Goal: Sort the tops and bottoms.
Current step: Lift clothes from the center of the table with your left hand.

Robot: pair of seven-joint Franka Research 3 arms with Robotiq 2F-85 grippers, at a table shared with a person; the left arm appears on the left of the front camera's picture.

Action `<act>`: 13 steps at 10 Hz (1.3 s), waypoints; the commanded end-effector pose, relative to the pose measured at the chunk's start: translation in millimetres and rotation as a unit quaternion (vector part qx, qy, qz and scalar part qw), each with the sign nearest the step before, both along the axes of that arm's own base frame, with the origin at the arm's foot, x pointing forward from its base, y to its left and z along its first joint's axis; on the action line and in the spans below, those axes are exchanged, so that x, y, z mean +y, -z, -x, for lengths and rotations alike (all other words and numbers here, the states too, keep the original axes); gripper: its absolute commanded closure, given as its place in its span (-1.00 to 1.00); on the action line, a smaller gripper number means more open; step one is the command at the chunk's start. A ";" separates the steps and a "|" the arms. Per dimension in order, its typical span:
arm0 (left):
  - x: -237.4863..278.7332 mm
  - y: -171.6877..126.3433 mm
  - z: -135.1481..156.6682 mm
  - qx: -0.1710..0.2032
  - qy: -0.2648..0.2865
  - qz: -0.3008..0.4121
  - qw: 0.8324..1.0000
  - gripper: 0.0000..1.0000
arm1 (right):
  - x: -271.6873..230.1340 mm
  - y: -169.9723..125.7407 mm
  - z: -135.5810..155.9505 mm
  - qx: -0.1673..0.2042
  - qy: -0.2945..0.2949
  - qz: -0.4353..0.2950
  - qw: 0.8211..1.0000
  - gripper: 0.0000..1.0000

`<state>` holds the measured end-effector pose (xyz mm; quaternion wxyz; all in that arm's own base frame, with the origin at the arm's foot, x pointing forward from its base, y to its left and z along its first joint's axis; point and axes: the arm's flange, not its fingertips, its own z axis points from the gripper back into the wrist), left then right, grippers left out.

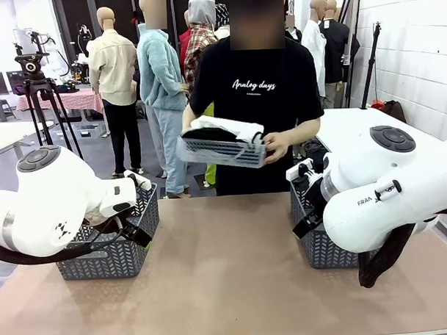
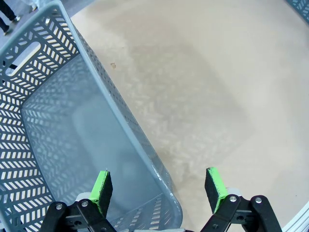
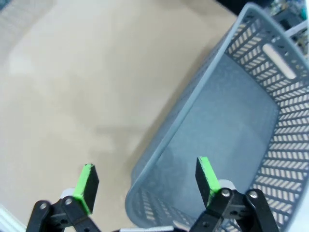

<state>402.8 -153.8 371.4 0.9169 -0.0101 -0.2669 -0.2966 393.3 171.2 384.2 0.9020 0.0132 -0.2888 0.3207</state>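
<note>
We look across a tan table [image 1: 227, 270] whose near edge runs along 6 o'clock, with a wide bare stretch of tabletop between the two arms. At 8 o'clock a grey left basket [image 1: 131, 259] with herringbone slots stands partly behind the left arm, and at 4 o'clock a matching right basket [image 1: 318, 249] stands partly behind the right arm. They sit well apart, each near its side edge of the table. At 12 o'clock a person stands at the far edge and holds a paler held basket [image 1: 219, 151] above the table with a hand [image 1: 278, 145] on its end. A white garment [image 1: 233, 127] lies in it over a black garment [image 1: 204, 135], though we cannot tell tops from bottoms. The person's black T-shirt reads "Analog days" [image 1: 254, 84] in white script, and the right arm's shell shows the letters "FRA" [image 1: 364, 201] before the rest curves away. In the left wrist view the left gripper [image 2: 158, 188] stands spread wide, holding nothing and straddling that basket's rim. The rim runs from 11 o'clock down to 6 o'clock, with open tabletop from 12 to 4 o'clock. In the right wrist view the right gripper [image 3: 146, 182] is likewise spread and holding nothing. There the basket's rim slants from 1 o'clock to 6 o'clock, with open tabletop from 8 to 12 o'clock.
</note>
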 end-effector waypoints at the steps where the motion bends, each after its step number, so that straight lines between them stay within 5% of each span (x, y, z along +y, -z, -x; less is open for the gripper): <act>1: -0.6 -6.0 7.1 -0.007 0.008 -0.003 1.000 -1.00 | -2.3 -20.8 13.5 -0.013 0.007 -0.037 0.999 -1.00; 4: 1.6 -59.2 31.1 -0.030 0.019 0.006 0.999 -1.00 | -12.8 -66.7 36.1 -0.057 0.002 -0.074 0.996 -1.00; 8: 39.1 -141.1 71.7 -0.035 0.039 0.029 0.998 -1.00 | -65.4 -116.2 73.6 -0.069 -0.011 -0.172 0.983 -1.00; 13: 60.4 -157.7 76.2 -0.015 0.047 0.063 0.997 -1.00 | -78.2 -114.5 66.0 -0.016 -0.034 -0.209 0.977 -1.00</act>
